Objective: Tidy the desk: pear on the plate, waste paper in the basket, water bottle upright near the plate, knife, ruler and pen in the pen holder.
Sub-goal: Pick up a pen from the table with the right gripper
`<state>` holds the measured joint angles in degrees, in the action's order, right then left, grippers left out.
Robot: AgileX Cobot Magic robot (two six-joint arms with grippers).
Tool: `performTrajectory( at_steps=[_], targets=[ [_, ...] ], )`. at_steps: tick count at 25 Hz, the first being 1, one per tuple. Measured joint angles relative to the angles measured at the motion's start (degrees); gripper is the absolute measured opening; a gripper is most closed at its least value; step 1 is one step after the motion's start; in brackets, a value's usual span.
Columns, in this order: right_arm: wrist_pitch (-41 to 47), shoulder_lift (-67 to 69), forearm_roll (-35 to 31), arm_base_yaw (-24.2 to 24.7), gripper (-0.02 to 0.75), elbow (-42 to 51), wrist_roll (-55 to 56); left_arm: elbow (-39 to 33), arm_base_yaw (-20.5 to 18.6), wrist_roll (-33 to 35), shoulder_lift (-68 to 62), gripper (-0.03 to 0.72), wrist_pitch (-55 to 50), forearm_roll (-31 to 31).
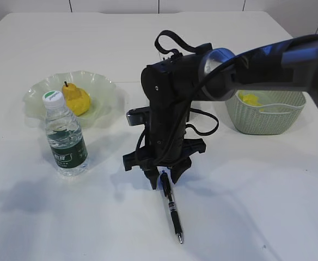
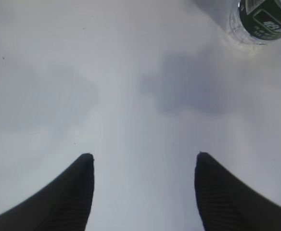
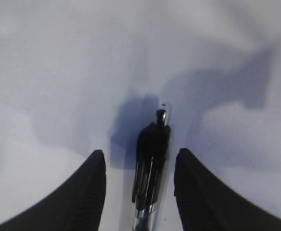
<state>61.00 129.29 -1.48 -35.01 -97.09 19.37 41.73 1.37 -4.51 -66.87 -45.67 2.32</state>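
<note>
The right claw (image 1: 164, 178) is positioned low over the white counter (image 1: 257, 190), near the middle of the scene, with its two fingers pointed downward. The pen (image 1: 171, 205) lies flat on the counter, its far end located between the fingers and its tip directed toward the near edge. In the right wrist view, the pen (image 3: 151, 168) is seen centred in the gap of the right claw (image 3: 140, 161); a narrow strip of counter is visible on each side of it, so the claw is parted around the pen and not yet clamped on it. The left claw (image 2: 143, 163) is seen only in the left wrist view, where its fingers are spread wide over bare counter and nothing is held. The water bottle (image 1: 65, 135) stands upright at the left, just beside the near rim of the plate (image 1: 104, 89); its lower part is also visible at the top right of the left wrist view (image 2: 263, 19). The pear (image 1: 76, 99) rests on the plate. The basket (image 1: 268, 117) stands at the right, partly covered by the right arm, and a yellow item (image 1: 250, 99) of uncertain kind is visible inside it.
</note>
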Motion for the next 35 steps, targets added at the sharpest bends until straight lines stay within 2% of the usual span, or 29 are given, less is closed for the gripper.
performTrajectory(
  at_steps=[7,12,15,35],
  targets=[
    [0.0,0.6,0.0,0.0,0.343,0.0,0.0,0.0,0.0,0.0,0.0,0.465,0.0,0.0],
    [-0.1,0.6,0.1,0.0,0.235,0.0,0.0,0.0,0.0,0.0,0.0,0.465,0.0,0.0],
    [-0.1,0.6,0.1,0.0,0.204,0.0,0.0,0.0,0.0,0.0,0.0,0.465,0.0,0.0],
    [-0.1,0.6,0.8,0.0,0.196,0.0,0.1,0.0,0.0,0.0,0.0,0.465,0.0,0.1]
  ],
)
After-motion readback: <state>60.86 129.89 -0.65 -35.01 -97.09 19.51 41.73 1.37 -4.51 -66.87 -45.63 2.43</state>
